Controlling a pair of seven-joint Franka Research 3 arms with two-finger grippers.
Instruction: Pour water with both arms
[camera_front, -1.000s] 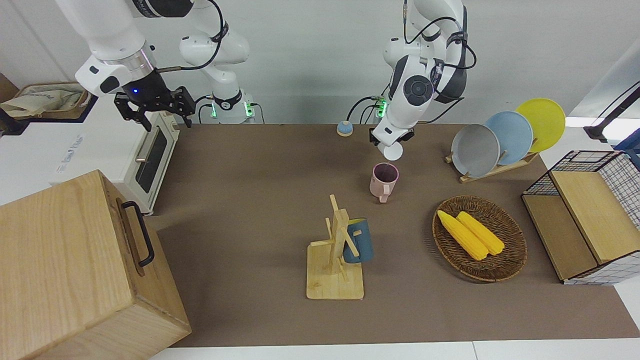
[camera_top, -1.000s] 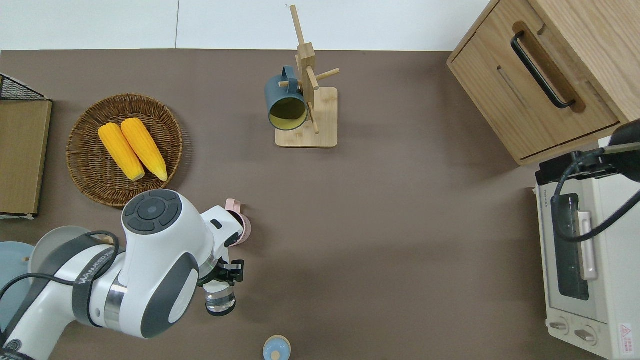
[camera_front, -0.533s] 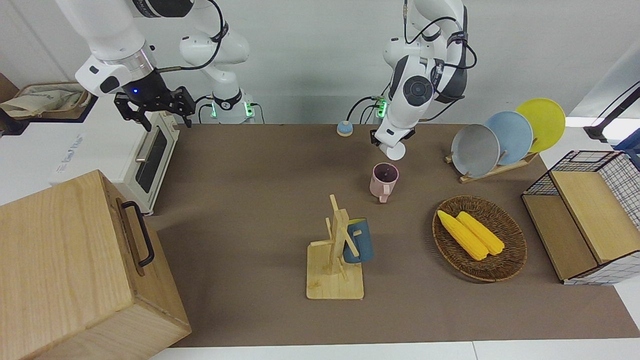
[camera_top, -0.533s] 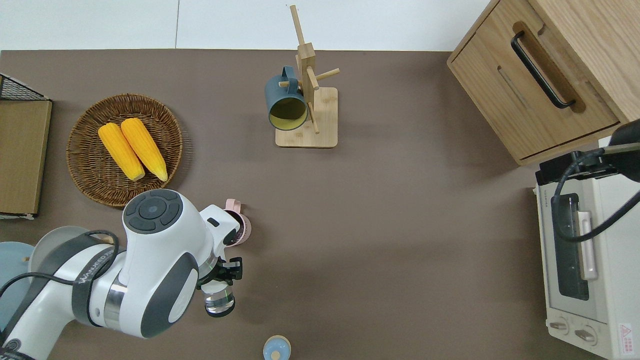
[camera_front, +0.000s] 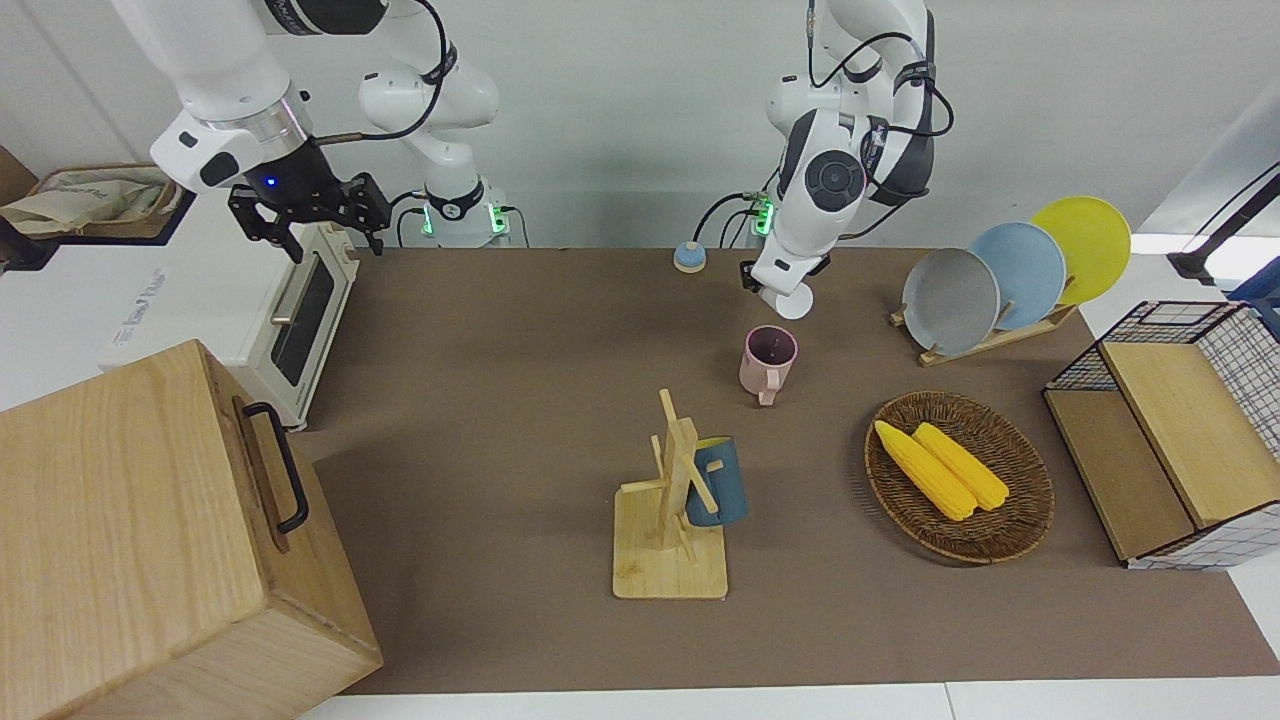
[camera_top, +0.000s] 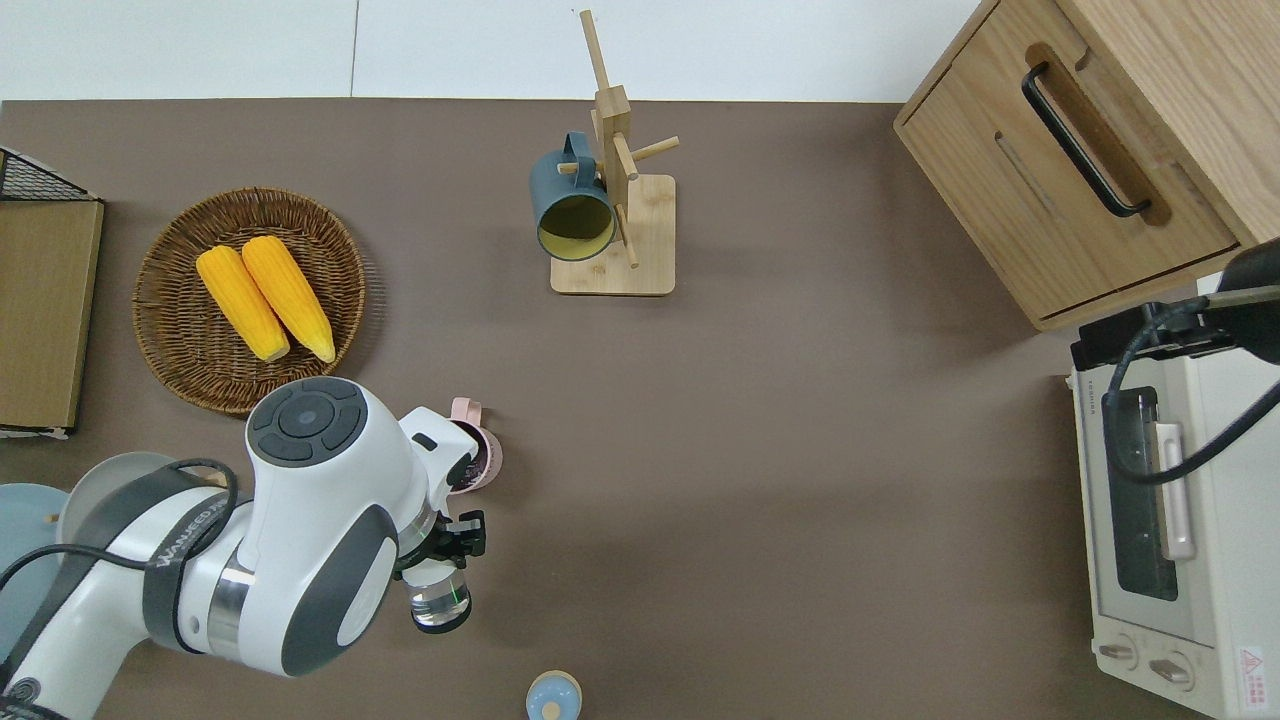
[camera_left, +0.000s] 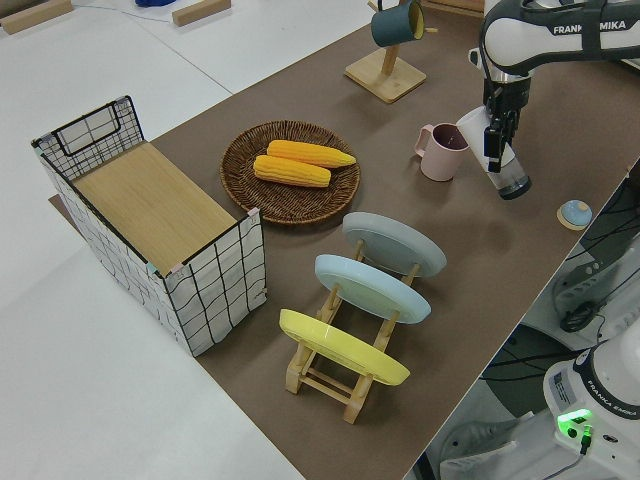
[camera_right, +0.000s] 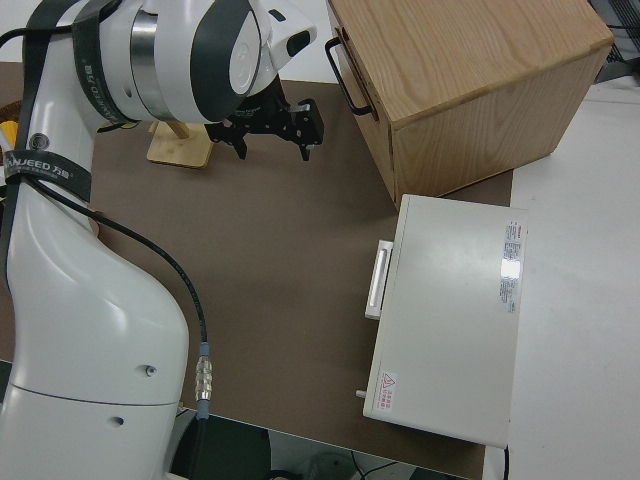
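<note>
My left gripper (camera_front: 772, 286) is shut on a clear bottle (camera_front: 789, 302) and holds it tilted just beside a pink mug (camera_front: 768, 360), on the side nearer the robots. In the overhead view the gripper (camera_top: 450, 545) grips the bottle (camera_top: 440, 598) with its end pointing toward the mug (camera_top: 480, 462). The left side view shows the same bottle (camera_left: 508, 176) slanting down next to the mug (camera_left: 440, 152). My right gripper (camera_front: 310, 215) is open and empty; that arm is parked.
A small blue cap (camera_front: 688, 257) lies near the robots' edge. A mug tree with a blue mug (camera_front: 715, 482), a corn basket (camera_front: 1025, 505), a plate rack (camera_front: 1000, 280), a wire crate (camera_front: 1180, 430), a toaster oven (camera_front: 300, 305) and a wooden cabinet (camera_front: 150, 520) stand around.
The left wrist has shifted very slightly with the bottle still tilted by the mug. The right arm has not moved.
</note>
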